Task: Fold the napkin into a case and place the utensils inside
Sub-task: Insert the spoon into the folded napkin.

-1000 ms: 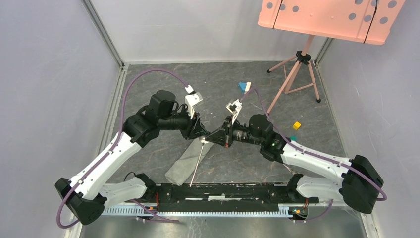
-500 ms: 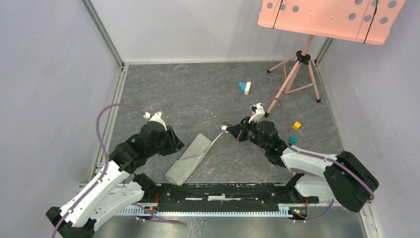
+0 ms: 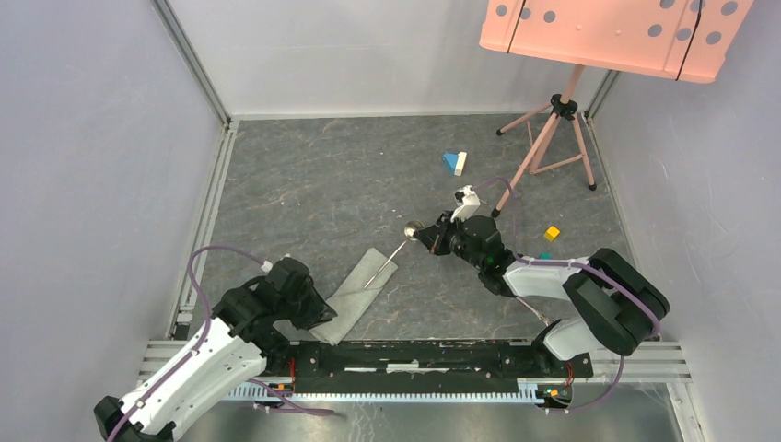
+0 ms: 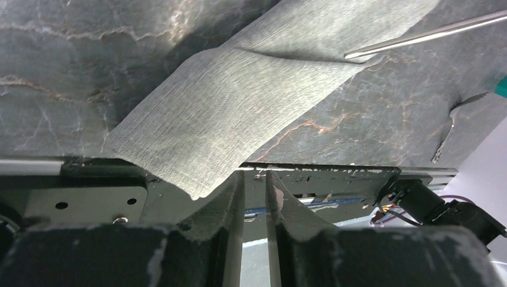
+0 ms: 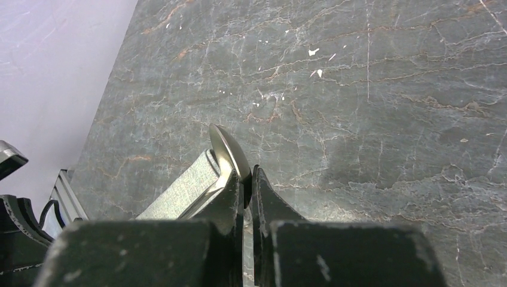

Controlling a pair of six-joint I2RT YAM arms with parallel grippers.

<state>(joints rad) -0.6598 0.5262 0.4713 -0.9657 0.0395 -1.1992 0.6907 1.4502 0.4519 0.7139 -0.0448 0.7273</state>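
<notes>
**Spoon point(image 3: 394, 253) tip on the case point(image 3: 353, 293), held by the right arm**
The left gripper point(image 4: 254, 177) is low at the case's near end, fingers almost together with nothing between them. The case is a narrow grey strip lying diagonally from near-left to far-right (smooth weave, one soft crease). The spoon's handle tip rests on its far end. The right gripper point(image 3: 429, 237) is clamped on the rim of the spoon's bowl. There is bare table point(image 3: 304, 184) far-left, with blue and white blocks point(image 3: 454, 162) and a tripod point(image 3: 553, 129) far-right.

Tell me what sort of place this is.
Probably a robotics lab test cell: two robot arms bolted to a rail, plain walls edged with metal framing, and a pink perforated board on a tripod.
</notes>
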